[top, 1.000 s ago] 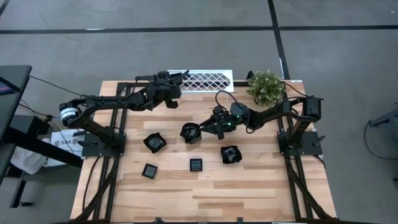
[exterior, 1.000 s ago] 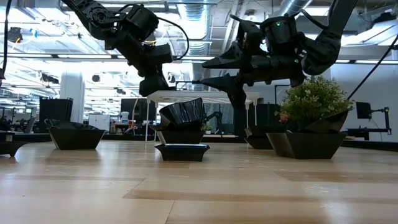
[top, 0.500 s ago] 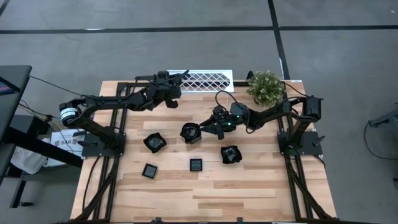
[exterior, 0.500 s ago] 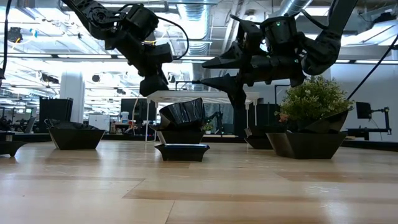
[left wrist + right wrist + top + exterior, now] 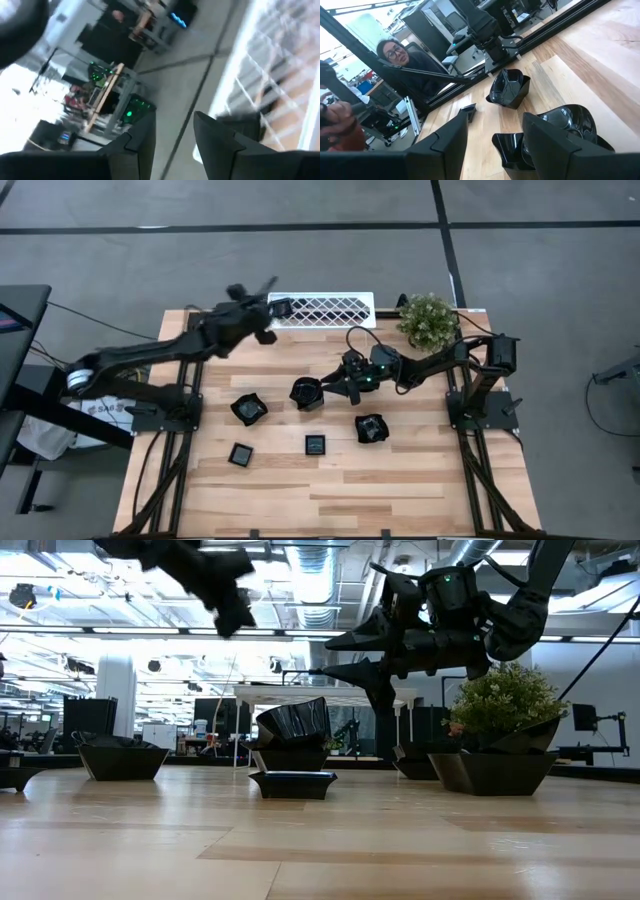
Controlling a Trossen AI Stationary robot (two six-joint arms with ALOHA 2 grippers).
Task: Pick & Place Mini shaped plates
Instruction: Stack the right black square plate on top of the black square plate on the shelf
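Five black mini shaped plates show on the table: a round bowl tilted in an angular dish [image 5: 307, 393], a deep one [image 5: 249, 409], another [image 5: 370, 428], and two flat squares [image 5: 240, 454] [image 5: 316, 444]. My right gripper [image 5: 328, 386] hovers open just right of the stacked pair [image 5: 560, 125], above the table [image 5: 322, 657]. My left gripper [image 5: 258, 300] is raised high [image 5: 235, 610] off the left end of the white lattice rack [image 5: 322, 310]. It is open with nothing between its fingers [image 5: 172, 120]. A dark shape [image 5: 240, 127] sits on the rack's left end.
A potted plant [image 5: 428, 318] stands at the far right corner, beside the rack. A person [image 5: 395, 50] is beyond the table's left side, behind the left arm's frame. Bare wood lies along the near edge [image 5: 330, 500].
My left gripper has risen well above the rack's left end and swung toward the table's far left corner, fast enough to blur. The plates on the table have stayed in place.
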